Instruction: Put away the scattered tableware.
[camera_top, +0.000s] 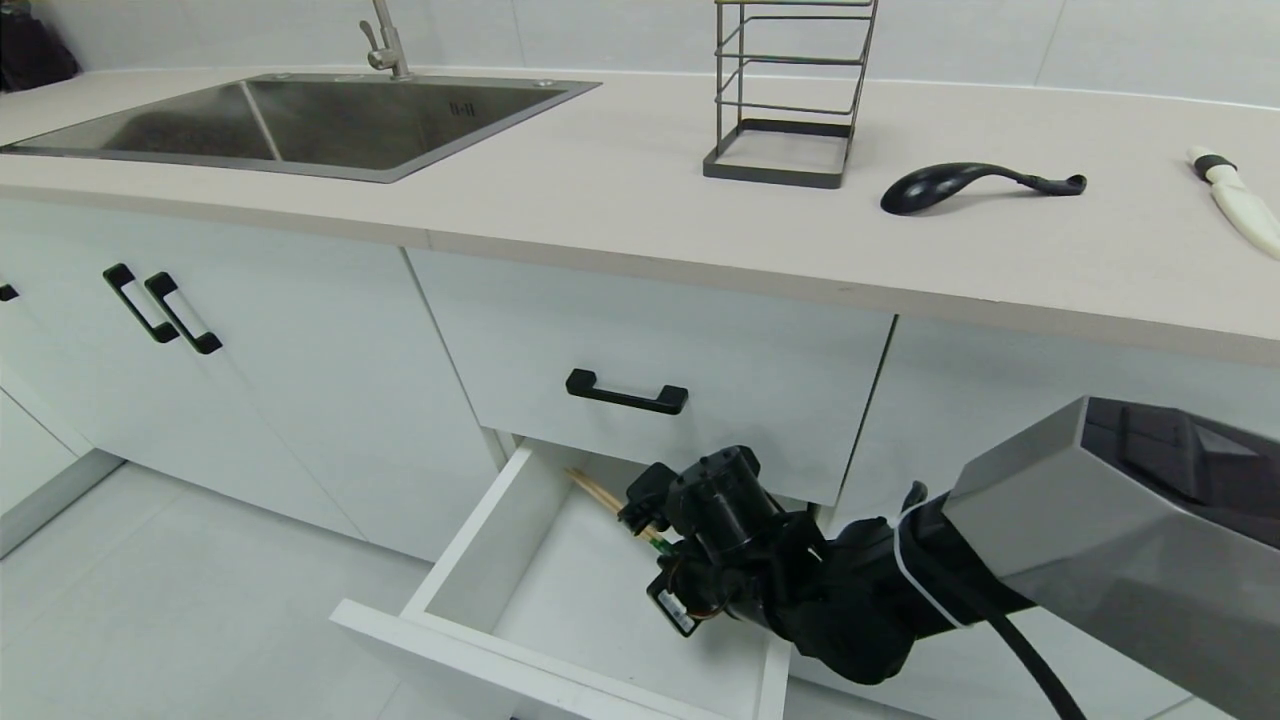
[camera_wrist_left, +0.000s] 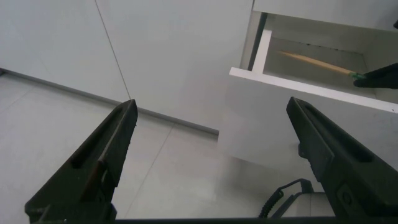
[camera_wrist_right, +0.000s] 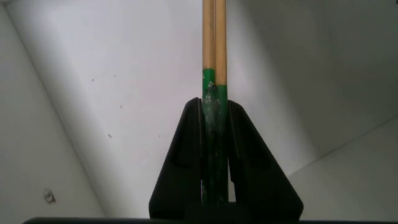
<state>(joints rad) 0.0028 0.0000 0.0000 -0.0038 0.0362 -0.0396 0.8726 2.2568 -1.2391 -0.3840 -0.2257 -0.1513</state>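
My right gripper (camera_top: 640, 515) is inside the open white drawer (camera_top: 470, 540), shut on a pair of wooden chopsticks (camera_top: 598, 491) with green ends. In the right wrist view the chopsticks (camera_wrist_right: 214, 56) stick straight out from between the closed fingers (camera_wrist_right: 186, 155), over the drawer's white bottom. My left gripper (camera_wrist_left: 211, 149) hangs open with nothing between its fingers, over the floor beside the drawer (camera_wrist_left: 298, 93), where the chopsticks (camera_wrist_left: 314, 62) show inside. On the counter lie a black ladle (camera_top: 970, 184) and a white-handled knife (camera_top: 1235, 200).
A wire rack (camera_top: 790, 95) stands on the counter (camera_top: 600, 190) behind the ladle. A steel sink (camera_top: 300, 120) with a faucet is at the left. A shut drawer with a black handle (camera_top: 627, 393) sits above the open one. Cabinet doors are to the left.
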